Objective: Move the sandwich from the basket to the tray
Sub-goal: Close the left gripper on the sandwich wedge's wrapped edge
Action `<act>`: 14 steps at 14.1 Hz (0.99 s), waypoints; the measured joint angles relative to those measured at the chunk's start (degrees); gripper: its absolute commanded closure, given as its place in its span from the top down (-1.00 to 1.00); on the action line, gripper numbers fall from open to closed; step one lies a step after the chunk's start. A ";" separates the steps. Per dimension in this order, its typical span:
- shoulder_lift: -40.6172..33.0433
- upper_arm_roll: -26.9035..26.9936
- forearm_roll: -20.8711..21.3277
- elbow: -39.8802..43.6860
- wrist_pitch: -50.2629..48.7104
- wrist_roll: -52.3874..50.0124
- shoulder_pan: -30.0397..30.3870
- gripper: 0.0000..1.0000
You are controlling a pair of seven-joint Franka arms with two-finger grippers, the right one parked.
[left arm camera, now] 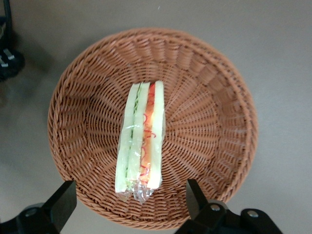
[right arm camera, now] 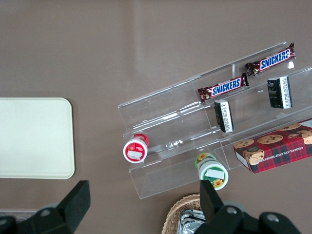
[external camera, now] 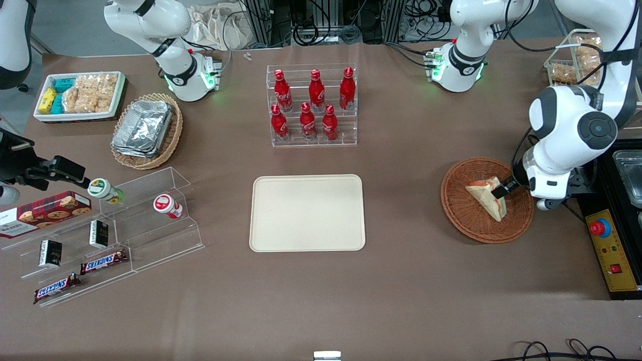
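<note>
The tray (external camera: 307,212) lies bare at the middle of the table, nearer the front camera than the rack of red bottles (external camera: 313,105). Well apart from it, toward the working arm's end of the table, sits the basket (external camera: 459,210), and in it the sandwich (external camera: 485,198), standing on edge with its pink, orange and green filling (left arm camera: 144,134) showing along the top.

The gripper (left arm camera: 130,201) hangs above the basket with its fingers spread wide, one to each side of the sandwich's end and neither touching it; it holds nothing.

The step in hand looks to be the approach for the pick: nothing has been lifted and the tray has received nothing. The next move probably calls for lowering the fingers so they straddle the wedge across its bread faces, clear of the woven rim, then closing gently enough not to crush the soft bread before lifting and carrying it over to the tray.
</note>
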 measured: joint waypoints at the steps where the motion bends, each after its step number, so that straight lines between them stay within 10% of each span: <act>1: 0.55 0.00 -0.02 -0.33 0.07 -0.16 0.00 1.00; 9: 8.32 0.55 -0.14 -2.06 6.56 -0.85 0.46 0.98; 13: 10.96 2.36 -0.17 -2.34 10.07 -0.91 1.31 -0.95; 14: 11.02 2.34 -0.20 -2.33 10.35 -0.91 1.28 -1.00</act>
